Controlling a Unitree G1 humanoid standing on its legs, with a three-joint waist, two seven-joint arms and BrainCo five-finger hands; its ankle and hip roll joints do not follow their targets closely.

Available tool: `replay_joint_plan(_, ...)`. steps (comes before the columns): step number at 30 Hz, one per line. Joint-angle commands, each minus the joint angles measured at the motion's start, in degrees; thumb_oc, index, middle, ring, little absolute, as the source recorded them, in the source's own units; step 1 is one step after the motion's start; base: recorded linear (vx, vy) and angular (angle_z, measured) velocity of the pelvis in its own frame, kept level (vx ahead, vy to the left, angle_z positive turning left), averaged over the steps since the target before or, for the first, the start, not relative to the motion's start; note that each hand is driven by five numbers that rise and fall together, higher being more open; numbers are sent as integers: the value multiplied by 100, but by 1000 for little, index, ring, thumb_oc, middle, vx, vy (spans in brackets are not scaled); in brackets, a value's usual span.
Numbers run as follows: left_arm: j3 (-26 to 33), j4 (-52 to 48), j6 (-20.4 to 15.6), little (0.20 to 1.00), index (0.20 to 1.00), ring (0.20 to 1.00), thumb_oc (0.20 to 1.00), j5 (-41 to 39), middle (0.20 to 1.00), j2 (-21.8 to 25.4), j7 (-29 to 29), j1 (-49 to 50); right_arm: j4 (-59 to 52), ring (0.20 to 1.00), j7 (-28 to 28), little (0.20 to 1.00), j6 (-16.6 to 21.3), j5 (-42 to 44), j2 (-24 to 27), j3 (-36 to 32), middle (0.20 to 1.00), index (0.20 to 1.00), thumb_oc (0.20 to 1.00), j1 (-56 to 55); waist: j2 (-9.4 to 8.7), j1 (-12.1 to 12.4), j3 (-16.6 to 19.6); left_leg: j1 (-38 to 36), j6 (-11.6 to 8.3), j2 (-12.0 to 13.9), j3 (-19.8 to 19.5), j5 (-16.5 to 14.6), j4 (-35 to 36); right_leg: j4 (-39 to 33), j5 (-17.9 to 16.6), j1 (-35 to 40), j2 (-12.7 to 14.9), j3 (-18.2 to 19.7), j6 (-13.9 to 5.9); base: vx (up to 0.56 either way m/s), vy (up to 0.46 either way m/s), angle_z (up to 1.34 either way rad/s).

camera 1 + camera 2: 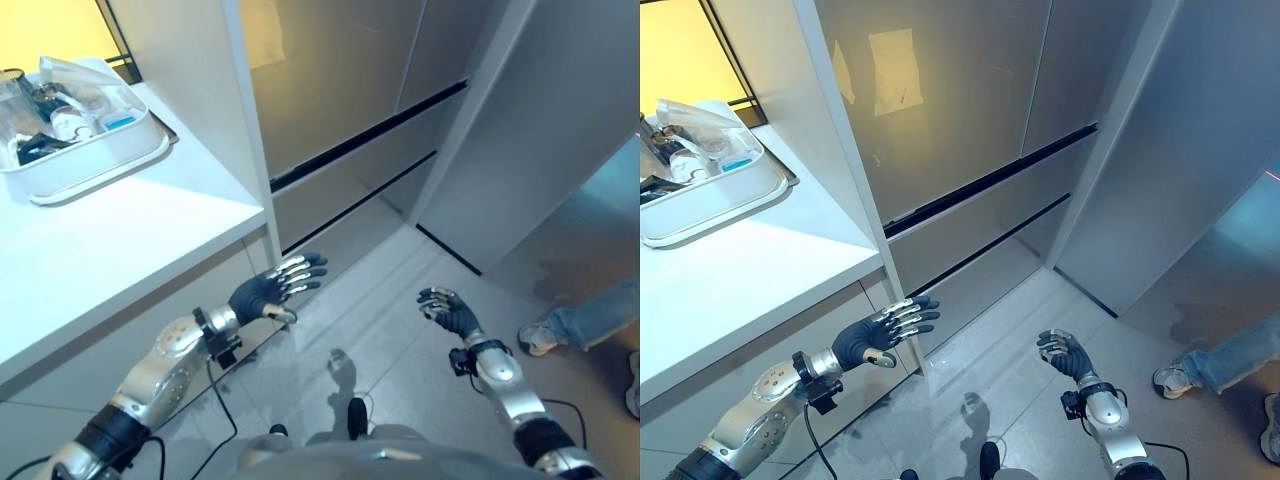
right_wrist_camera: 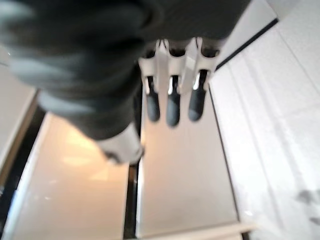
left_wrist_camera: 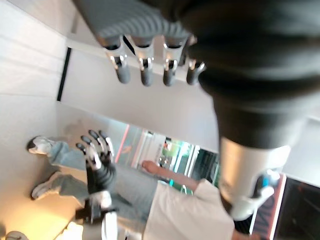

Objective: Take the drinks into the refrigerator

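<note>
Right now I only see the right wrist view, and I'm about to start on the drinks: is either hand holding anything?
Observer: No. The left hand is open and empty, low beside the white counter.
Operator: Where are the drinks?
Observer: Clear containers sit in a white rectangular tray on that counter, on the robot's left.
Operator: Anything on my right?
Observer: A person's blue-jeaned leg stands beyond the right hand.

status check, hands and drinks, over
Both hands empty: left hand open, right hand relaxed. Drinks in tray on counter. Fridge shut. Person at right.
</note>
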State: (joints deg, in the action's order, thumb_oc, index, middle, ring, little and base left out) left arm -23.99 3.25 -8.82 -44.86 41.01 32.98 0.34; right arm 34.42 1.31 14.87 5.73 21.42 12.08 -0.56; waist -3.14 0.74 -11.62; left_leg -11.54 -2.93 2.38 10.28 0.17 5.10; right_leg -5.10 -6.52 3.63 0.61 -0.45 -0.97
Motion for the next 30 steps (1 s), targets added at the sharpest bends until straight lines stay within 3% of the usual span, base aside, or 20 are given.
replay_joint_plan(1,83,199,-515,1000,1000,1000,1000,697,1000,-99,-233,-50,-84,1000,53,1000,224,49,206,-7,1000,1000,1000,231,-24,-22,30,82,205,-130,-224,-385,-10,809,329,-331,360,-68,-663,0,0,0)
replay_joint_plan(5,279,1536,-883,1000,1000,1000,1000,2304,1000,-434,-971,39,565,1000,51,1000,107,42,96,37,1000,1000,1000,170,-32,-25,42,93,212,-139,-220,-384,-10,823,341,-346,356,-78,-660,0,0,0)
replay_joint_plan(7,341,1805,-937,1000,1000,1000,1000,2670,1000,-539,-1138,72,664,1000,81,1000,80,17,92,62,1000,1000,1000,160,-33,-23,45,88,213,-143,-214,-388,-10,822,344,-342,355,-75,-657,-8,9,-4)
replay_joint_plan(8,466,2466,-944,1000,1000,1000,1000,3100,1000,-888,-1483,104,875,1000,95,1000,60,-28,75,125,1000,1000,1000,161,-40,-10,48,91,215,-148,-214,-383,-10,823,348,-340,354,-73,-648,-11,10,-5)
replay_joint_plan(12,555,3461,-994,1000,1000,1000,1000,3862,1000,-1325,-1809,44,1402,1000,130,1000,8,-35,11,205,1000,1000,1000,183,-33,2,51,102,218,-148,-225,-382,-10,822,361,-337,351,-98,-640,-5,1,-2)
replay_joint_plan(13,638,3810,-928,1000,1000,1000,1000,4001,1000,-1466,-1923,51,1500,1000,137,1000,5,-31,-15,210,1000,1000,1000,177,-34,4,56,106,218,-147,-226,-382,-10,817,362,-333,353,-105,-638,0,0,0)
replay_joint_plan(15,1130,5476,-699,1000,1000,1000,1000,4727,1000,-1883,-2482,-95,2097,1000,123,1000,-76,-109,-157,276,1000,1000,1000,221,-39,23,88,123,221,-154,-237,-365,-10,802,370,-321,347,-125,-617,0,0,0)
replay_joint_plan(18,1348,6198,-523,1000,1000,1000,1000,5289,1000,-2012,-3000,-197,2593,1000,58,1000,-187,-207,-272,290,1000,1000,1000,274,-38,34,111,122,221,-154,-255,-373,-10,792,385,-302,347,-146,-600,0,0,0)
replay_joint_plan(20,1862,6738,-280,1000,1000,1000,1000,5071,1000,-2221,-3258,-135,3155,1000,78,1000,-350,-293,-441,291,1000,1000,1000,322,-36,79,141,108,226,-161,-298,-384,-10,778,398,-255,348,-179,-575,2,-6,5)
replay_joint_plan(30,2273,7130,-62,1000,1000,1000,1000,4466,1000,-2620,-3118,114,3975,1000,303,1000,-664,249,-840,-84,1000,1000,1000,269,4,181,226,118,222,-178,-468,-362,-10,658,436,-60,401,-398,-533,10,-1,12)
